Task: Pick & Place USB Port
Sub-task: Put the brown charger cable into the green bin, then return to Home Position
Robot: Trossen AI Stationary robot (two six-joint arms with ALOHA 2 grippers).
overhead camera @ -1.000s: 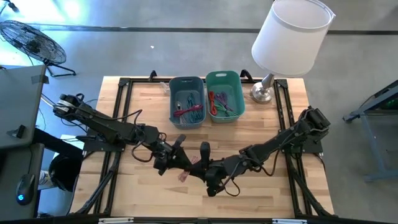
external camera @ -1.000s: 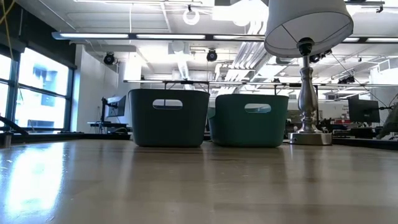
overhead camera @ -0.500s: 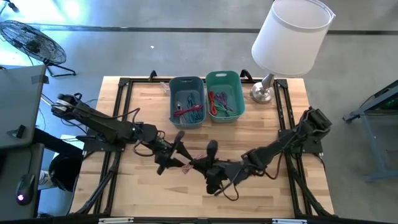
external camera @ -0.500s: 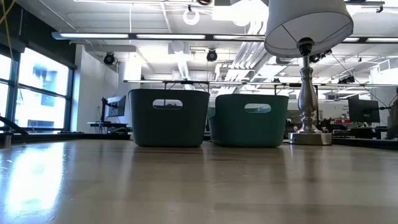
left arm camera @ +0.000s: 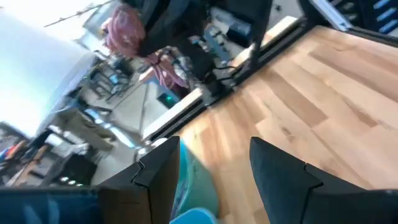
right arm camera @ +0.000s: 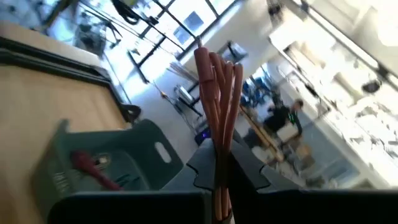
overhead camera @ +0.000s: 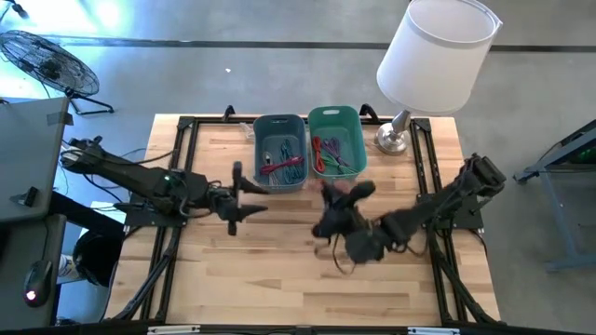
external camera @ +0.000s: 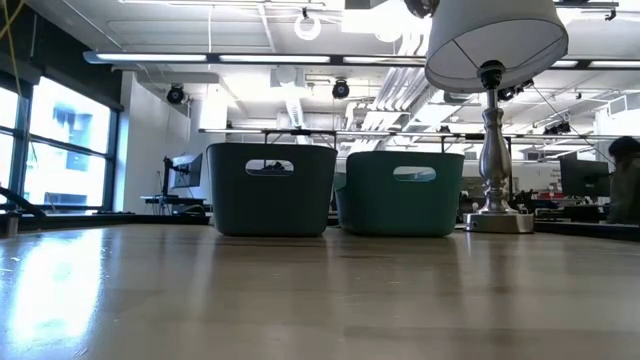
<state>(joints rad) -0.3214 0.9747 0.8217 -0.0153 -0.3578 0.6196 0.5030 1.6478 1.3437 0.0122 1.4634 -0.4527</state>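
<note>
My right gripper (overhead camera: pixel 340 195) hangs above the table's middle, just near of the green bin (overhead camera: pixel 335 142), shut on a red coiled USB cable (right arm camera: pixel 214 93). In the high view the cable (overhead camera: pixel 337 186) shows as a pink blur at the fingers. It also shows far off in the left wrist view (left arm camera: pixel 124 31). My left gripper (overhead camera: pixel 250 200) is open with nothing in it (left arm camera: pixel 214 165), left of centre and near the blue-grey bin (overhead camera: pixel 281 152). My right gripper pinches the cable bundle between its two fingers at the bundle's lower end (right arm camera: pixel 217 163). Several strands lie side by side in the hold. The fingers reach out level toward the far edge. The bundle sticks out past the fingertips, lifted clear of the table.
Both bins stand side by side at the far middle, each with red and coloured cables inside (right arm camera: pixel 93 165). A lamp with a white shade (overhead camera: pixel 433 56) stands at the far right on its metal base (overhead camera: pixel 393 140). A black frame rail (overhead camera: pixel 186 126) borders the table.
My right gripper has risen from the near middle of the table and swung toward the far edge and the green bin, turning from pointing left to pointing at the far edge. The red cable came up with it. My left gripper has drawn back toward the left and far side.
</note>
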